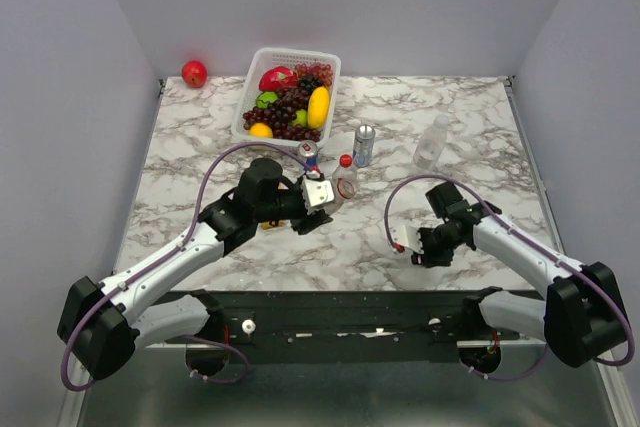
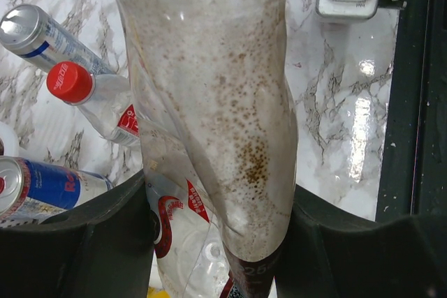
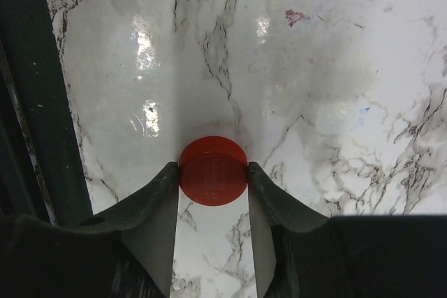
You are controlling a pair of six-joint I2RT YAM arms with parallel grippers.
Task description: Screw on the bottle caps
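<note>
1. Nearest the L wrist cam: a short red-label bottle is clamped mid-body by the left end effector. The fingers are spread wide on its sides, and it is held near the centre of the counter.
2. Its mouth can't be made out. It is judged uncapped, since a cap is being picked up opposite.
3. A loose red cap lies flat on the counter, front-right. The right end effector is closed on it, w/ one finger touching each side. The cap is judged not yet lifted.
4. Done: one capped bottle, red top on, is seen just behind the held one.
5. A tall clear bottle stands back-right, well apart. Its cap status is too small to tell.
6. Left, est.: the loose cap is to be raised, carried to the held bottle & screwed down. The tall bottle is possibly to be done after.
7. Pose: the L arm is stretched fwd & inward, w/ the bottle apparently tipped toward the R side. The R arm is bent inward, wrist pitched down over the cap.
</note>
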